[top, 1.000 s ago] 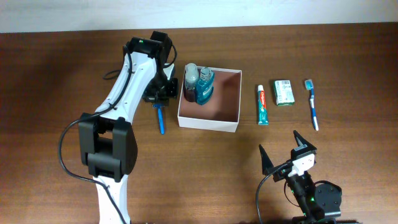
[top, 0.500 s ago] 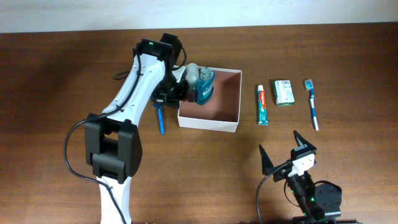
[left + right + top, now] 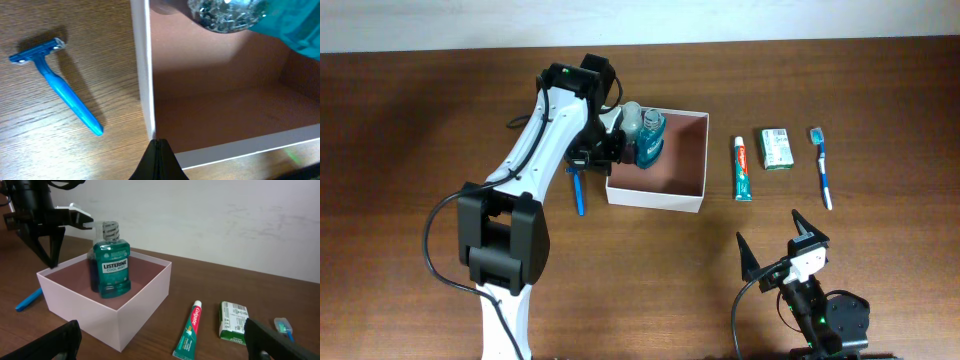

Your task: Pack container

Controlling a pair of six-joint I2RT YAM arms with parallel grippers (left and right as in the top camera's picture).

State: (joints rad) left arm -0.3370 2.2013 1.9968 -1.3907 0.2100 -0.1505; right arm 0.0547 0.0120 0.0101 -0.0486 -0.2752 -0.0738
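Note:
The container [image 3: 655, 198] is a square white box with a pinkish-brown inside, at the table's middle; it also shows in the left wrist view [image 3: 142, 75] and the right wrist view [image 3: 80, 310]. A green Listerine bottle [image 3: 650, 145] stands upright in its back left corner, with a second bottle [image 3: 628, 118] beside it, mostly hidden. My left gripper [image 3: 606, 160] is shut and empty, its tip [image 3: 156, 145] at the box's left wall. My right gripper [image 3: 780, 245] is open and empty near the front edge.
A blue razor [image 3: 578, 190] lies left of the box. A toothpaste tube [image 3: 743, 168], a green-and-white packet [image 3: 777, 148] and a blue toothbrush [image 3: 822, 168] lie in a row right of the box.
My left arm has swung right, from beside the box to its left wall. The box, bottles and right arm have not moved.

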